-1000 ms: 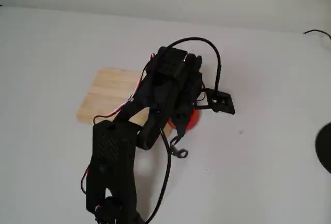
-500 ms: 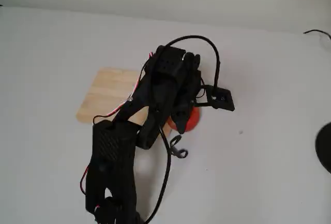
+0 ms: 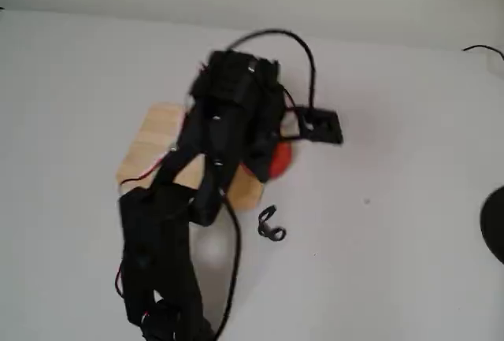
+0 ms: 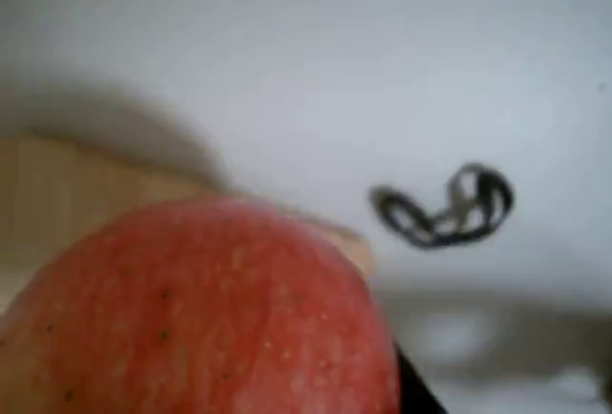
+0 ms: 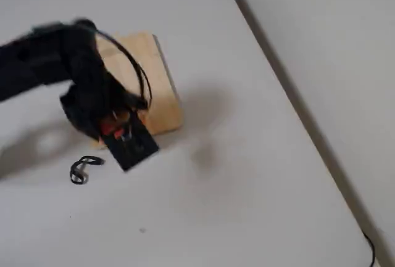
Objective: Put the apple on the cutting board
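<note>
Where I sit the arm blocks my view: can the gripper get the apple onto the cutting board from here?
Probably yes. The gripper holds the apple right at the cutting board edge, and the bare board beside it looks free.

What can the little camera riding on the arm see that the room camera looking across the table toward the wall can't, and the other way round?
Only the wrist view shows the apple up close, its red skin flecked with yellow. Only a fixed view shows the black arm and its gripper closed around the fruit, the whole length of the cutting board, and the table's far edge against the wall. Both show the apple at the board's end and a small black wire loop lying on the table beside it.
</note>
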